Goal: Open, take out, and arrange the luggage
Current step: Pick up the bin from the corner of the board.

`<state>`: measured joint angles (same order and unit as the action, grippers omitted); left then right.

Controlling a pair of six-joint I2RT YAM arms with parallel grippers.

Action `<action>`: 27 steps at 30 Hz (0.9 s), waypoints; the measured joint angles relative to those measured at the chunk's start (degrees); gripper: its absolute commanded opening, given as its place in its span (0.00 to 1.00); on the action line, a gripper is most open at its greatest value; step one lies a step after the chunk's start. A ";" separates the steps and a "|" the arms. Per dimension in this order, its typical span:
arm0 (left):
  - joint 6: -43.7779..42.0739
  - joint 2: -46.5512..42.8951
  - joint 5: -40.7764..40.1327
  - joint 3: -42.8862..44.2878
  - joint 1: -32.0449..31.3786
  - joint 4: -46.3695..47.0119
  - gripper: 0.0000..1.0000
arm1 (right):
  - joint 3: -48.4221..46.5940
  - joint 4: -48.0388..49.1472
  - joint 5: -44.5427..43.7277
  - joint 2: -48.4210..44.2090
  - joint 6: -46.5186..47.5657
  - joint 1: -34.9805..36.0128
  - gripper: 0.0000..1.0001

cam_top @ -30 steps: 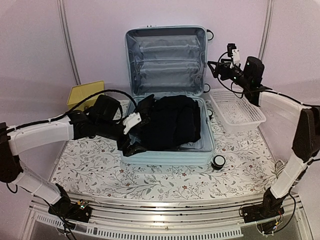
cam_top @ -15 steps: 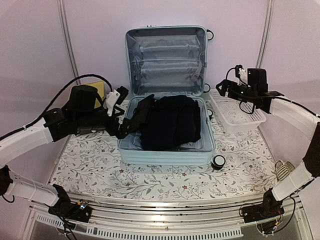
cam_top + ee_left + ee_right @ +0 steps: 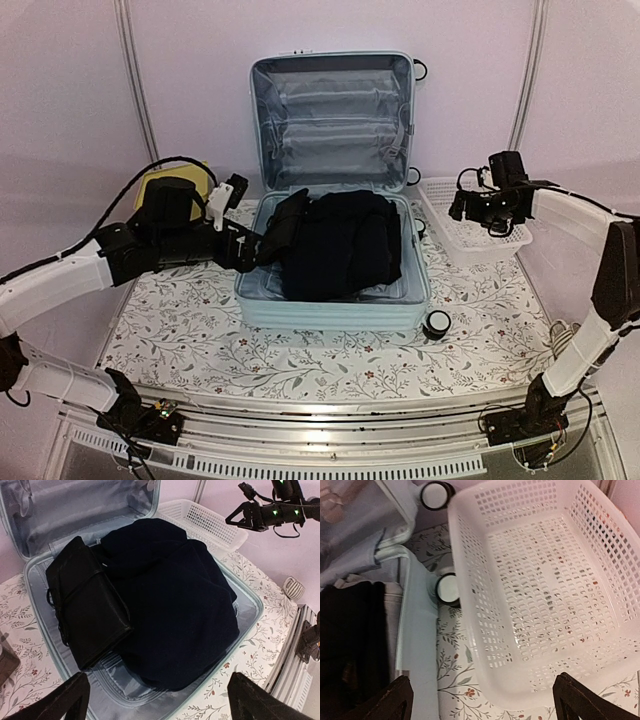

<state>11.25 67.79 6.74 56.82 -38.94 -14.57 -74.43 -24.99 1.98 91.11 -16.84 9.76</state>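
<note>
luggage: the luggage (image 3: 330,312) lies open mid-tabletop, lid propped upright at the back with the grey lining showing, and the lower half is packed.
contents: a black pouch (image 3: 87,620) sits on the luggage's left side, leaning against a big dark garment (image 3: 175,615) that fills most of the lower half.
left pincer: the left pincer (image 3: 159,680) is spread wide and holds nothing. It hovers at the luggage's left rim, aimed down at the pouch and garment.
right pincer: the right pincer (image 3: 483,676) is spread wide and empty, to the right of the luggage and above the white basket (image 3: 540,585).
basket: it is bare inside and sits just beside the luggage's right wall.
step: opening looks done. The take-out is in hand, with nothing visibly removed yet.
next move: probably the right pincer drops to the basket's side nearest the luggage and closes there, while the left pincer stays about where it is.
watch: the pouch overlaps the garment, so a later lift may drag the cloth along.
arrange: the drop spot is likely the basket, but I cannot tell for sure.
</note>
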 measured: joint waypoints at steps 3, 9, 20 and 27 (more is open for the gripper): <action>0.61 -0.26 -0.11 -1.42 0.17 0.42 0.98 | -1.99 -3.15 -0.94 3.43 0.85 -0.92 0.96; 1.18 -0.52 -0.42 -2.45 1.03 1.51 0.98 | -6.64 -8.68 1.16 8.59 6.10 -0.79 0.94; 2.58 1.55 -0.79 -2.51 2.58 3.41 0.98 | -12.37 -12.48 -4.07 16.17 9.42 3.26 0.91; 2.51 3.63 -0.11 -2.49 4.24 3.39 0.98 | -17.07 -13.42 -8.33 22.14 10.01 4.42 0.87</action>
<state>13.76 71.42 6.63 54.33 -34.70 -11.18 -91.50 -38.41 -6.35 113.25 -6.83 14.17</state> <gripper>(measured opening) 0.982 0.885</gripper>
